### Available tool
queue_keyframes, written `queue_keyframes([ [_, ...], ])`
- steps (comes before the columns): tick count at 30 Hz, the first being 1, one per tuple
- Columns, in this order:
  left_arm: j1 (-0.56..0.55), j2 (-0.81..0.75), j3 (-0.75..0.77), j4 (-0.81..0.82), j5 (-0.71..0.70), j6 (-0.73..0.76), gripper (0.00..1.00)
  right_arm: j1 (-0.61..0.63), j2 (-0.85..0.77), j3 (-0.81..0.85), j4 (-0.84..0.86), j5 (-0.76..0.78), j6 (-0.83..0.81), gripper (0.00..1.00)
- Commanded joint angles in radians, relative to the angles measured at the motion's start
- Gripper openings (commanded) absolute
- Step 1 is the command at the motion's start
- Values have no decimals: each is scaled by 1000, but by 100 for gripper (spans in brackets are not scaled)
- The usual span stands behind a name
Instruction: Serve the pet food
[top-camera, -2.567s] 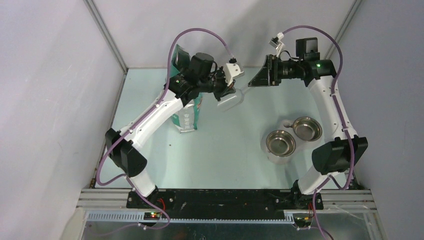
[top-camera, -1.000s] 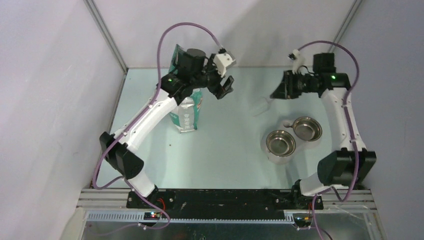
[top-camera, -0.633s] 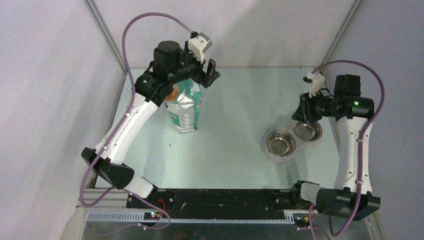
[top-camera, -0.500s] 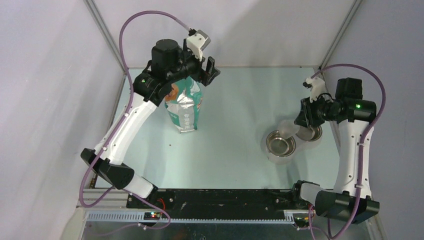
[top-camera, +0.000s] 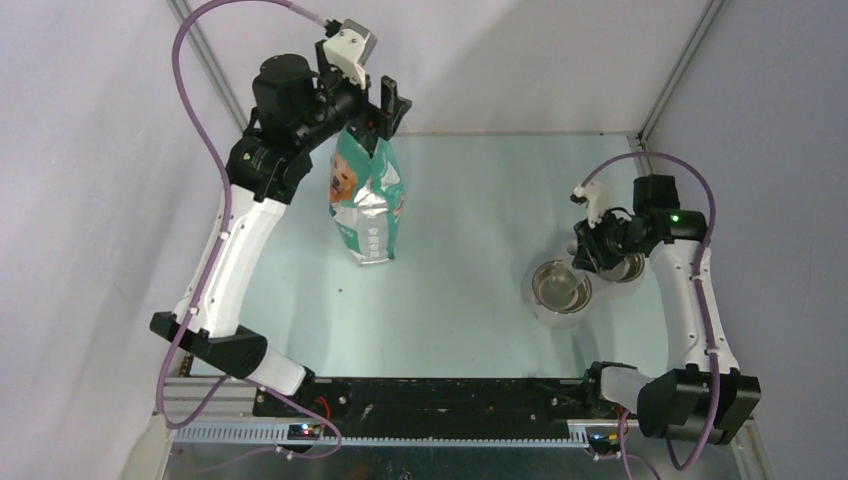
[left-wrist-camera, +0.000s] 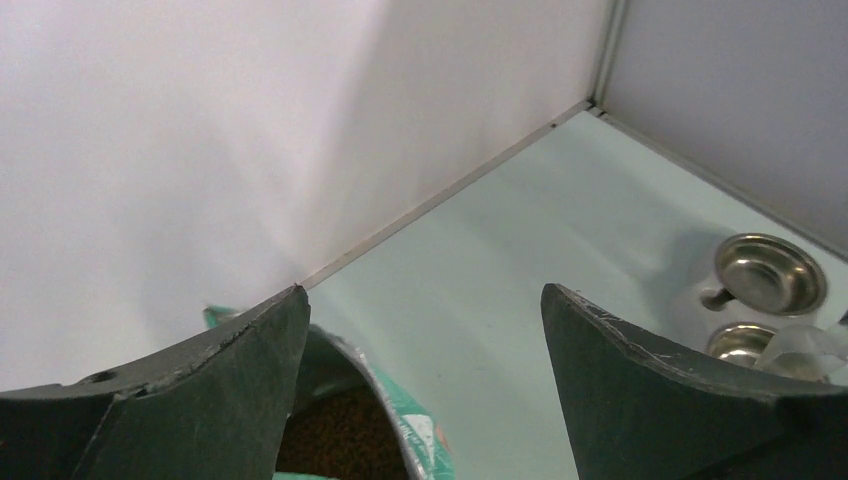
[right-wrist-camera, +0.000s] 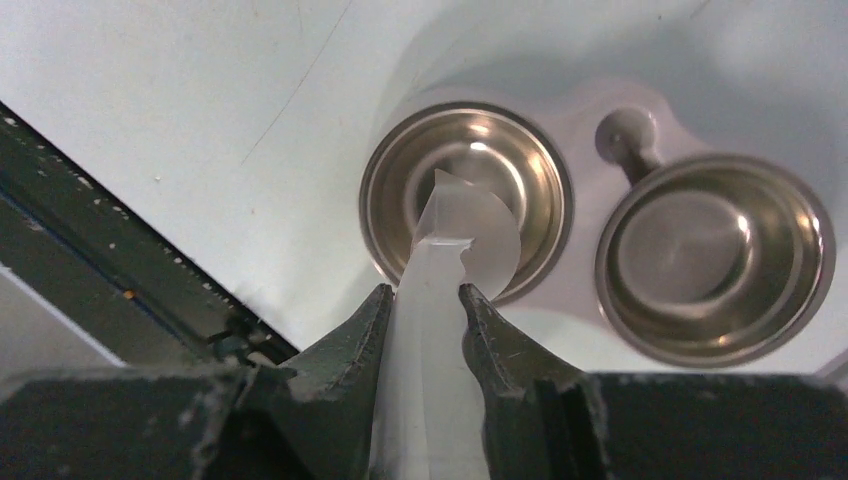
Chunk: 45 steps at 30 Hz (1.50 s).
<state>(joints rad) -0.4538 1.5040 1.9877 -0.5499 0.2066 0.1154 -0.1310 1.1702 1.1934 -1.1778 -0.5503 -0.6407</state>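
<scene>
You are looking at a clear plastic scoop (right-wrist-camera: 470, 235) hanging tip-down over a steel bowl (right-wrist-camera: 530, 200), its rounded end lying above the hollow; whether it is touching the steel is not showing. A second steel bowl (right-wrist-camera: 715, 255) is sitting just right of the scoop's tip, both sharing a pale stand (right-wrist-camera: 590, 120). A teal-green bag (top-camera: 367, 200) is standing upright, top gaping open, well apart from the scoop across the pale green table (top-camera: 460, 260).

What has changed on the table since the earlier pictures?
The right fingers, gripping the clear scoop, carried it from the far middle to above the nearer bowl. The left fingers swung left over the open bag. Bag, that bowl and the other bowl stayed put.
</scene>
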Motion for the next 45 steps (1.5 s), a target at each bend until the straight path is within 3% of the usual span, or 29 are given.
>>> queue_keyframes([
  [1,22,-49,-3,-13,-64,38,94,73,10,-47,190,5,-34,0],
  [13,42,-97,-45,-18,-147,55,98,196,86,-97,452,26,-47,0],
  [23,135,-4,121,-146,-245,-42,100,308,217,-78,636,10,-69,0],
  [28,154,-11,117,-147,-245,-42,100,371,307,-19,686,4,-45,0],
  [37,171,-1,102,-222,-326,-103,98,398,446,179,634,0,-25,0],
  [39,191,10,96,-279,-346,-165,96,391,428,181,603,-11,-23,0],
  [45,234,44,41,-354,-221,-274,91,400,278,220,505,-25,61,0],
])
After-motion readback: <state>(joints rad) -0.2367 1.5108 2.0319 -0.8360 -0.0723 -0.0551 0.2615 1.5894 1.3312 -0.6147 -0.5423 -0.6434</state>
